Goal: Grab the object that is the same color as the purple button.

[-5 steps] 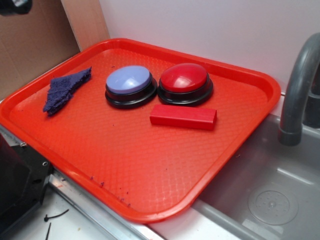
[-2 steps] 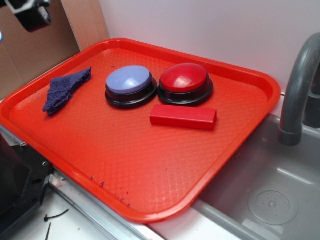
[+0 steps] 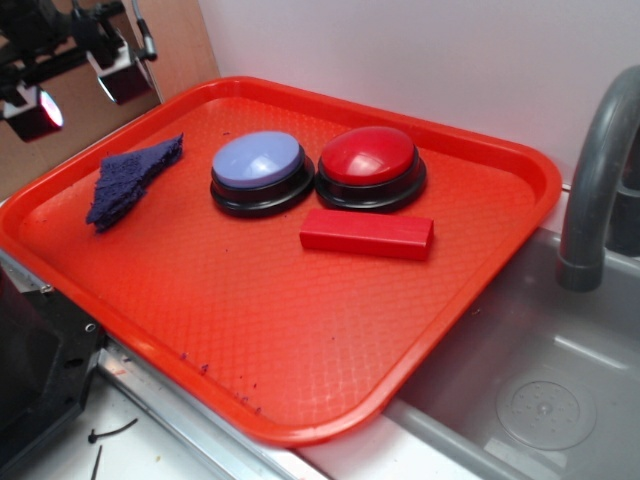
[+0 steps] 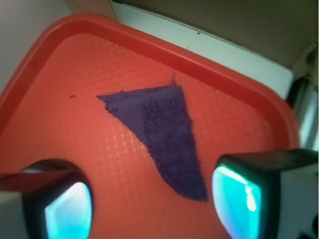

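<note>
Spread-fingered gripper (image 4: 152,199) hovers above dark purple triangular cloth scrap (image 4: 159,134), which lies toward 12 o'clock, long axis running 10-to-5 o'clock between fingers.

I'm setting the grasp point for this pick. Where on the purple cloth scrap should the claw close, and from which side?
From straight above. The purple cloth scrap lies flat on the red tray, so no edge offers a side grip. Pinch across the wide end of the triangle, probably, where there is most fabric to bunch. The claw, open, is above it.
</note>
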Robot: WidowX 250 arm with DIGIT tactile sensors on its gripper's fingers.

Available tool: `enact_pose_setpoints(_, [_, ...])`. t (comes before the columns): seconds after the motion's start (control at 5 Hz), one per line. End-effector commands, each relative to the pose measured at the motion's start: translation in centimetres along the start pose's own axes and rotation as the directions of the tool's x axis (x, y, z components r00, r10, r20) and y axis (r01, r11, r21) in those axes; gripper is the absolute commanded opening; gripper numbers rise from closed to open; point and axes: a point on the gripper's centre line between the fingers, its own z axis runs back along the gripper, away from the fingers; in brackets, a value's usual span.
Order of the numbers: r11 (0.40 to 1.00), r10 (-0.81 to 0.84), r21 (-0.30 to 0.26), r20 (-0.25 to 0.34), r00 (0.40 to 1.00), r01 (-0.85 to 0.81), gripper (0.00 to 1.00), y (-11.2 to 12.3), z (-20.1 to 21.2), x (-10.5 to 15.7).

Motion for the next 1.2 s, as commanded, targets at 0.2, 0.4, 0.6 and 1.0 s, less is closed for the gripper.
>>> enact_pose_setpoints(0.2, [0.995, 0.061, 0.083, -0.034, 0.998, -0.058, 1.0, 1.8, -7.4, 0.7])
enact_pose_setpoints(0.4, [0.995, 0.052, 0.086, -0.046, 0.998, -0.047, 1.0, 2.2, -7.9, 0.3])
enact_pose_setpoints(0.6, [0.996, 0.052, 0.079, -0.051, 0.997, -0.048, 0.0, 2.6, -8.2, 0.3])
enact_pose_setpoints(1.0, [1.0, 0.006, 0.029, -0.096, 0.995, -0.003, 0.0, 2.5, -8.1, 0.5])
